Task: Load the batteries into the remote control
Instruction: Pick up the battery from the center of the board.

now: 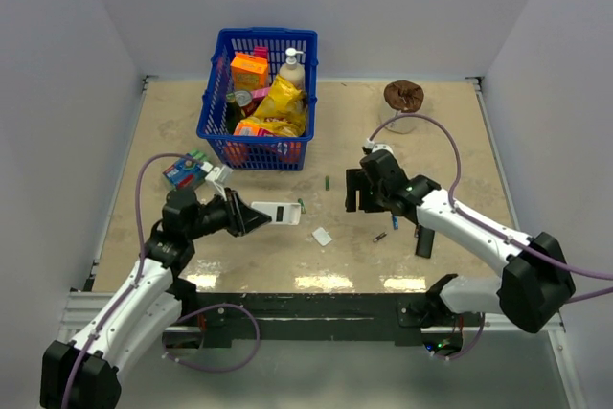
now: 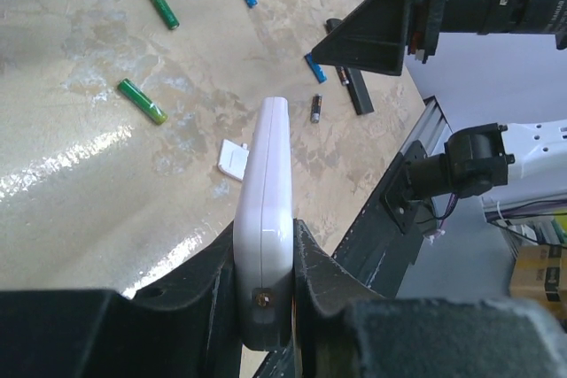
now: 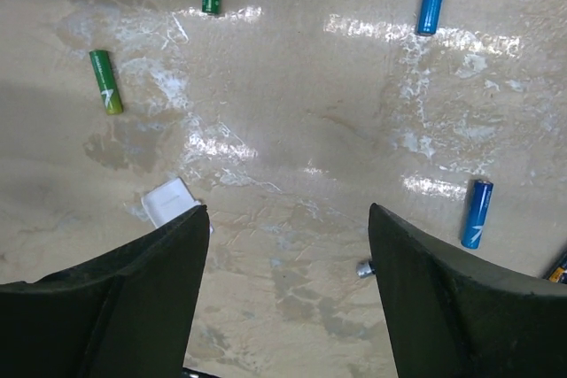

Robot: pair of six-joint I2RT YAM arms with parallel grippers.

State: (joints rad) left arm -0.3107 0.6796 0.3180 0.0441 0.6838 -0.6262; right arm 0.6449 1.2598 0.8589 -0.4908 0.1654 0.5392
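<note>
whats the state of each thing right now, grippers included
left gripper, shut on remote control
right gripper, open, empty, above the table
remote control, held off the table by one end
batteries, loose, lying on the table
cover piece, detached, flat on the table
basket, upright, full

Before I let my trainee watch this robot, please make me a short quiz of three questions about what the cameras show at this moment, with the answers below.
1. True or false: the left jaws are shut on the white remote control.
2. How many blue batteries lie on the table in the right wrist view? A) one B) two C) four
3. Fill in: the right jaws are ___ and hold nothing.
Key: 1 true; 2 B; 3 open.
</note>
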